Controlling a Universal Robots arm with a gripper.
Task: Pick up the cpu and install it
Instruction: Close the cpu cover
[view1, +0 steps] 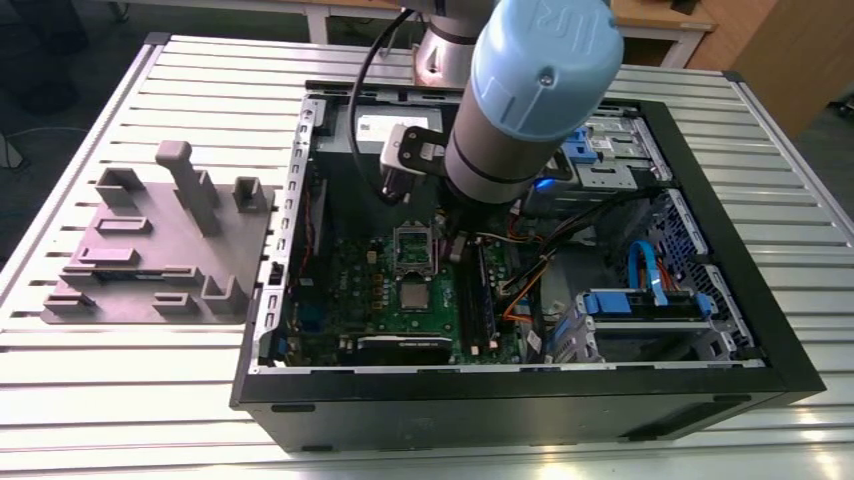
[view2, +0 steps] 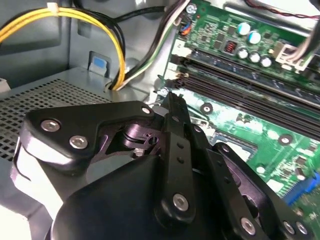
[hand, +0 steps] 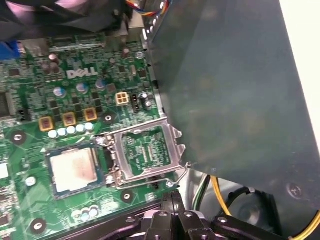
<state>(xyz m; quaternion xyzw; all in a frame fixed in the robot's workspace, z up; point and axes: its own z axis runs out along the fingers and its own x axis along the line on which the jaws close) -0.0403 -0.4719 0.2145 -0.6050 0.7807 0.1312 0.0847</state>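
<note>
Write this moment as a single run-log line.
small silver-topped square cpu chip: lying in socket on green motherboard | metal retention frame: flipped open beside it | pincer: shut, nothing held, close to frame

You're looking down on a pale metal desk (view1: 120, 390) made of long ribbed slats that run across the exterior view. The slats catch a soft, even light from above, with only faint shadows. Past the desk's far corner, at the exterior view's left, the floor (view1: 94, 100) is dark. Behind the desk stands a white-framed table (view1: 661, 40) with a wooden top, and at the exterior view's far right there is a brown wooden panel (view1: 787, 60).
</note>
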